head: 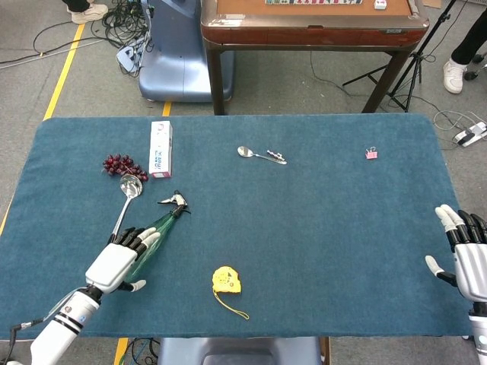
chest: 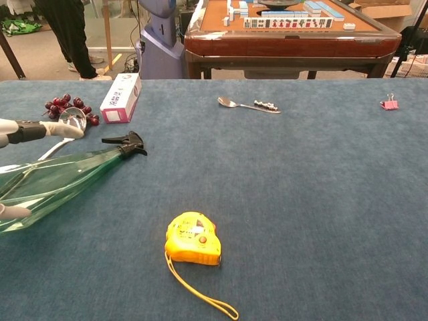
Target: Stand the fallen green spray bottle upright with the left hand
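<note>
left hand (head: 118, 260) hovering over the body of the green spray bottle (chest: 60, 177) – fingers spread, nothing gripped | bottle lying flat at the table's (head: 319, 220) left side, nozzle pointing away | right hand (head: 468, 255) resting open, unused – far right edge

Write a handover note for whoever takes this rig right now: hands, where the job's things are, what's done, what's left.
Left hand: over the lower body of the green spray bottle, fingers apart, not yet closed on it.
Right hand: open, idle at the right edge of the table, holding nothing.
Bottle: lying on its side near the table's left front, black trigger head pointing away from the robot. A large spoon lies close beside it, grapes further back.
Done: the reach to the bottle.
Left: close the left hand on the bottle, tip it upright, let go.
</note>
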Tool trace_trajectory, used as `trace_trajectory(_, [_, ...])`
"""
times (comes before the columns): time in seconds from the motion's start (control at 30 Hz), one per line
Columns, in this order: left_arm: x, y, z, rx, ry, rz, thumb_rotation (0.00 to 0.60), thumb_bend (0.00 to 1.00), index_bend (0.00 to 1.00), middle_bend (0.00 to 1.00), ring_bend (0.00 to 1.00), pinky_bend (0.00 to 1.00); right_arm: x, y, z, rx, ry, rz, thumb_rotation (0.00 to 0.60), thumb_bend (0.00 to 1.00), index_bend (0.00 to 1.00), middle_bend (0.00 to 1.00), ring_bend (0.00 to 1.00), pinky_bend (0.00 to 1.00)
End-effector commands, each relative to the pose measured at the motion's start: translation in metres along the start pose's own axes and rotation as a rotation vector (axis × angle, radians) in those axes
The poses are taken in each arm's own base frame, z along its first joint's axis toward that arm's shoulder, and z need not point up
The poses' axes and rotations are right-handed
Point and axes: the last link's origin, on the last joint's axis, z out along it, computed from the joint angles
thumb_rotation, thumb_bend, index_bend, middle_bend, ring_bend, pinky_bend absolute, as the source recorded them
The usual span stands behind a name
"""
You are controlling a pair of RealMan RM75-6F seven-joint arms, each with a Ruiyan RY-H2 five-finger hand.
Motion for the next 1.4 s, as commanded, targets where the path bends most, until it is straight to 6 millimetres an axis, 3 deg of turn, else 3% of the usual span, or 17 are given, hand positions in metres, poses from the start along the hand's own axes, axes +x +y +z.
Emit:
trace_trajectory(0.03, [-0.005,-0.003,0.007,0.027,-0.021,0.029,0.600,0.21,0.00,0.03,0.03,0.01,0.001,0.000,0.000,0.001,0.001,0.000,0.600,0.20,0.10,0.12,0.07,0.11])
trace_trajectory(0.4, [-0.011,-0.024,0.017,0.120,-0.042,0.120,0.600,0.21,0.00,0.03,0.03,0.01,0.001,-0.001,0.000,0.001,0.004,0.000,0.600,0.20,0.10,0.12,0.07,0.11])
trace_trajectory(0.63, [-0.011,-0.048,0.024,0.197,-0.035,0.217,0.600,0.21,0.00,0.03,0.03,0.01,0.002,-0.001,-0.001,0.000,0.006,-0.002,0.600,0.20,0.10,0.12,0.07,0.11])
trace_trajectory(0.97, [0.001,-0.078,0.038,0.304,-0.003,0.267,0.600,0.21,0.00,0.03,0.03,0.01,0.004,-0.003,-0.001,0.004,0.011,-0.004,0.600,0.20,0.10,0.12,0.07,0.11])
trace_trajectory(1.07, [0.007,-0.074,0.037,0.297,-0.028,0.211,0.600,0.21,0.00,0.03,0.03,0.01,0.004,-0.004,-0.001,0.005,0.013,-0.002,0.600,0.20,0.10,0.12,0.07,0.11])
trace_trajectory(1.4, [0.037,-0.031,0.039,0.184,-0.013,0.114,0.600,0.21,0.02,0.03,0.03,0.01,0.006,-0.001,-0.001,0.005,0.011,0.000,0.600,0.20,0.10,0.12,0.07,0.11])
